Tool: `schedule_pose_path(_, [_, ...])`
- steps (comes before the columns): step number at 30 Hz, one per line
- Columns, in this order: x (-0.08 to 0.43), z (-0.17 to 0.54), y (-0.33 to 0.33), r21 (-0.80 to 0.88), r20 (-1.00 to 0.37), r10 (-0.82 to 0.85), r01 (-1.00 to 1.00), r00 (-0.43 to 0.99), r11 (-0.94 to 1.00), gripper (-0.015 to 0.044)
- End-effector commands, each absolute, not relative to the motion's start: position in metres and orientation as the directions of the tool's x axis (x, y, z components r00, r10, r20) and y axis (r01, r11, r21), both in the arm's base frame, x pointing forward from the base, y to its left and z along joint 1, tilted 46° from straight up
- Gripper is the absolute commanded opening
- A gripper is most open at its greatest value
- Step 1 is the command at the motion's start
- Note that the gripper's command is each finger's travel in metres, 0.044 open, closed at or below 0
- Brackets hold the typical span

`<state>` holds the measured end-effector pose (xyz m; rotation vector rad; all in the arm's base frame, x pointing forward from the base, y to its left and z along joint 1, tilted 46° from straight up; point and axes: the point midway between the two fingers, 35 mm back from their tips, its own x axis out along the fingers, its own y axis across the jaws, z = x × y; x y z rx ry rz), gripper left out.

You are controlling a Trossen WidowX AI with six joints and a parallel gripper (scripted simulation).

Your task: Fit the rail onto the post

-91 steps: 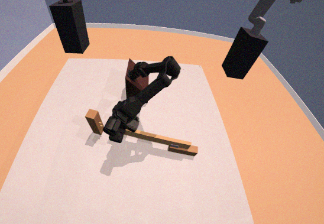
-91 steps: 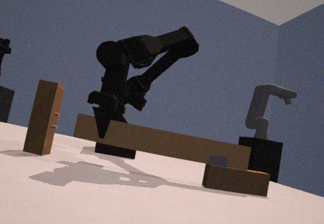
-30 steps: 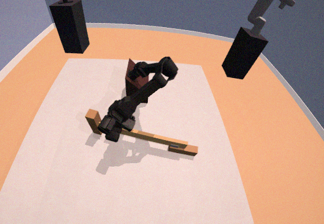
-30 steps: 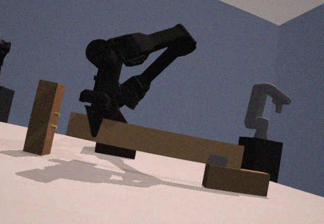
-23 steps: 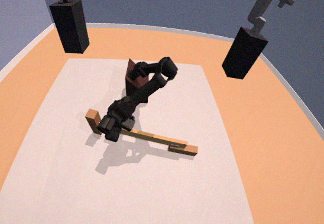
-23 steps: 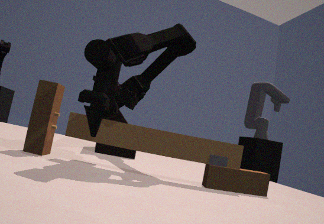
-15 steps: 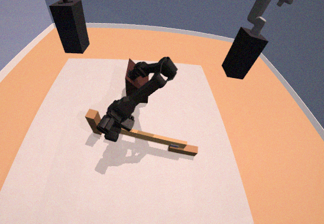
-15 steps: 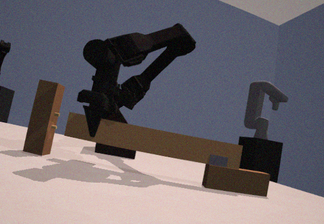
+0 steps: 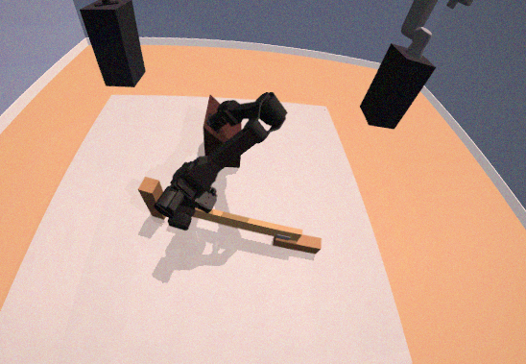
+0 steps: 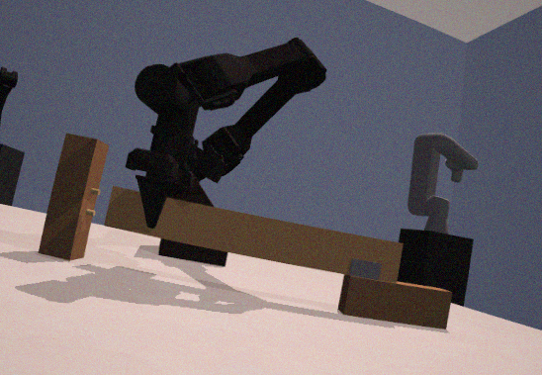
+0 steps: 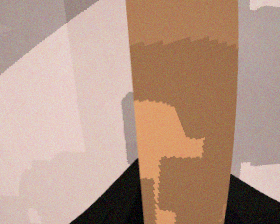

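Observation:
The wooden rail (image 9: 247, 223) (image 10: 282, 236) (image 11: 186, 75) is off the table at its near end and looks about level. My gripper (image 10: 152, 222) (image 11: 168, 165) is shut on the rail near that end, one finger on each side. The post (image 9: 152, 195) (image 10: 69, 200) stands upright to the left. Its upper peg (image 10: 95, 191) and lower peg (image 10: 90, 213) show, with a small gap between them and the rail's end. The rail's far end sits at the grey bracket (image 10: 365, 268) on the footboard block (image 9: 312, 244) (image 10: 396, 303). The holes in the rail's end are hidden.
The arm's base stands behind the rail on a dark pedestal (image 9: 232, 161) (image 10: 193, 252). Two more black pedestals, the left (image 9: 112, 45) and the right (image 9: 395, 88), carry other arms well behind the work area.

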<state>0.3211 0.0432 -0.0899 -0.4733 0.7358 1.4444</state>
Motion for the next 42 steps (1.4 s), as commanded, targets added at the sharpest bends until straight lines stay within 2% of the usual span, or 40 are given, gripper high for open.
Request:
schedule_pose_path(1, [0.3215, -0.0902, 0.04, 0.135, -0.701, 0.713, -0.986, -0.026, 0.096, 0.0])
schedule_pose_path(42, [0.3194, -0.0994, 0.0317, 0.135, -0.701, 0.712, -0.986, -0.026, 0.096, 0.0])
